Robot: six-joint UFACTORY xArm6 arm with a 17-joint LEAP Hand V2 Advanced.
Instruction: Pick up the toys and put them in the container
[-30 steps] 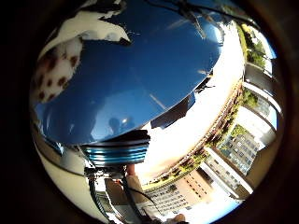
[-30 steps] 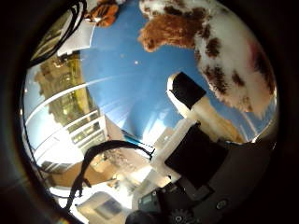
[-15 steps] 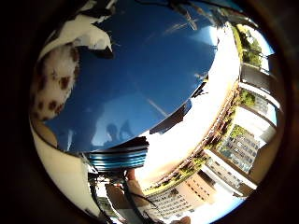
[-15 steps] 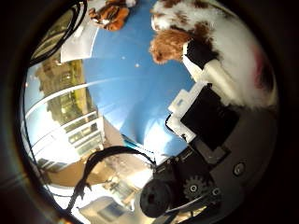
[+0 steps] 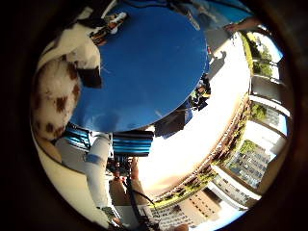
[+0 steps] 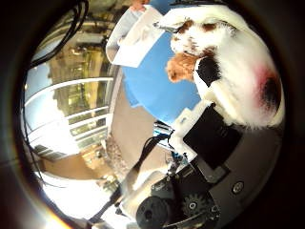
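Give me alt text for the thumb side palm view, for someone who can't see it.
A white plush dog with brown spots fills much of the view, close against the palm, with the robot hand pressing a black fingertip into its fur. Beneath it lies a round blue table, with a white container at the table's edge.

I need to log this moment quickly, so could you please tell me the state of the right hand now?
Right hand: shut on the spotted plush dog, its fingers pressed into the fur, above the blue table.
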